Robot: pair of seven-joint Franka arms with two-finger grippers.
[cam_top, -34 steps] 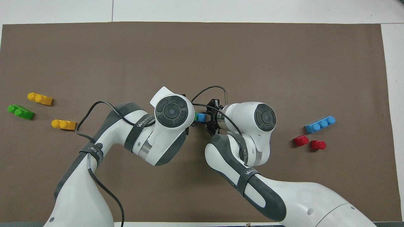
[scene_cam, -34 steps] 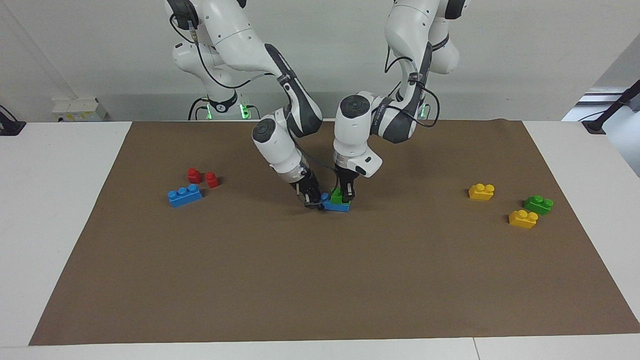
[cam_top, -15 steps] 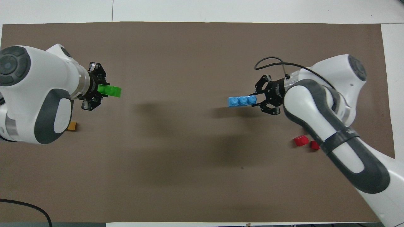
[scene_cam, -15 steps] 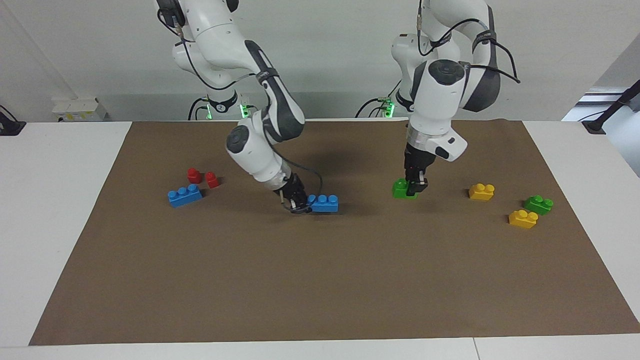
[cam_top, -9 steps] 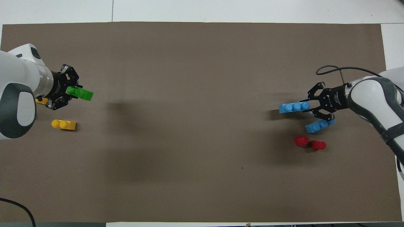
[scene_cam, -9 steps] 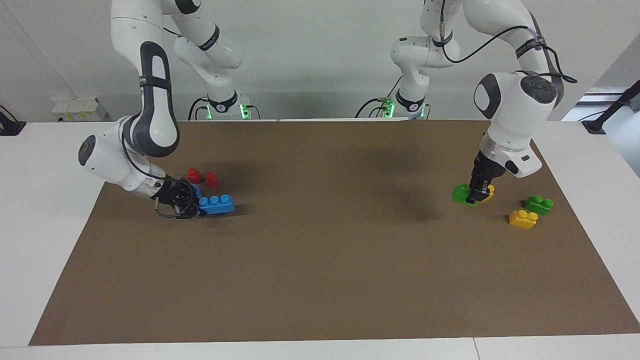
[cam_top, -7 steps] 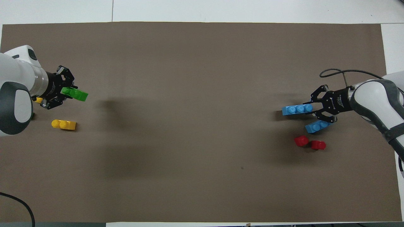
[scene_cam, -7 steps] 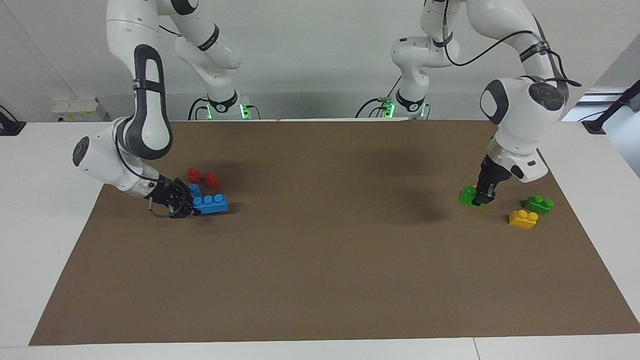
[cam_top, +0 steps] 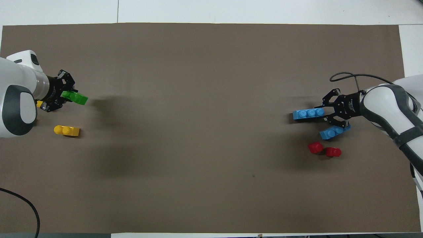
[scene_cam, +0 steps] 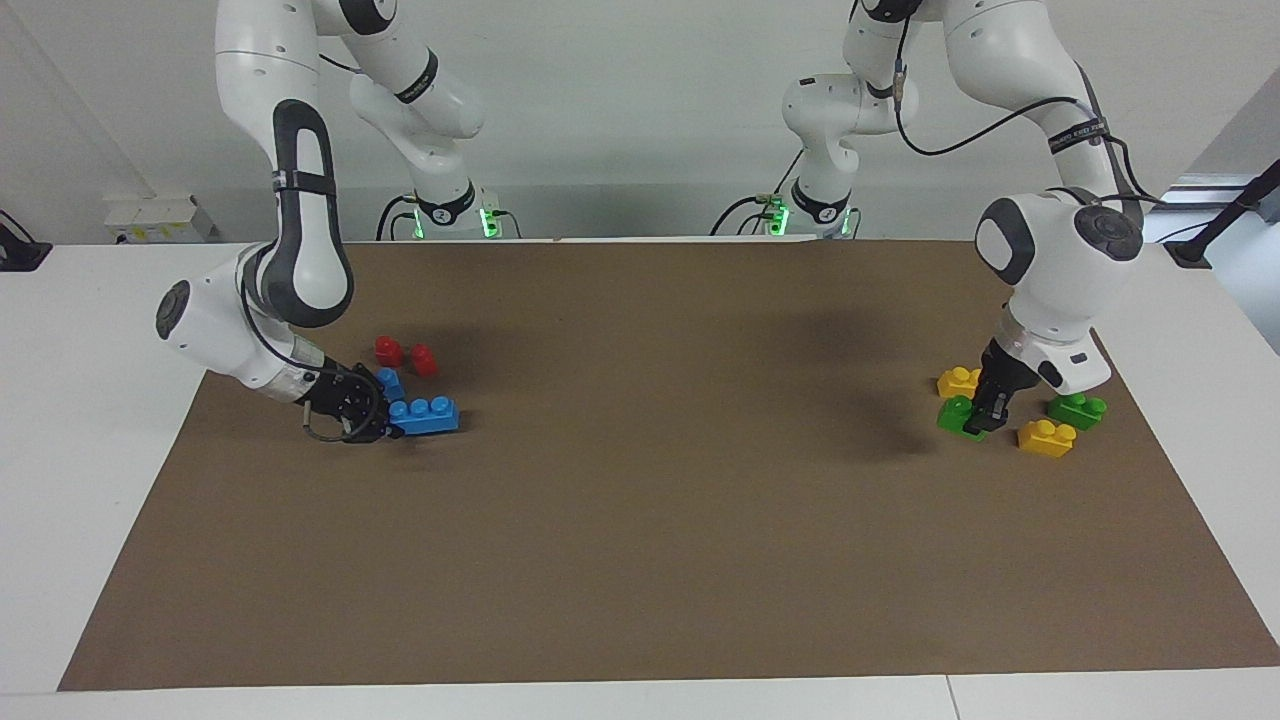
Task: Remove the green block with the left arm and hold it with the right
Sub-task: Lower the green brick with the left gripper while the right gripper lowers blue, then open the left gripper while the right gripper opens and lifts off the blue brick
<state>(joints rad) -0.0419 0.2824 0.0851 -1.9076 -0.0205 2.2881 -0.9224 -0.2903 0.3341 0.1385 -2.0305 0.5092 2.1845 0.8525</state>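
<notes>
The left hand (scene_cam: 985, 418), clenched on the green block (scene_cam: 957, 413), is setting it down; the right hand (scene_cam: 385, 415) grips the blue brick (scene_cam: 425, 415). Next, release calls for contact with the table (scene_cam: 640, 540).

In the overhead view the left arm (cam_top: 15, 96) hides the second green brick and most of one yellow brick (cam_top: 39, 104) at the frame's left edge

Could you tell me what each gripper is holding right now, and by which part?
Left gripper: the green block, by one end. Right gripper: a blue block, by one end.
</notes>
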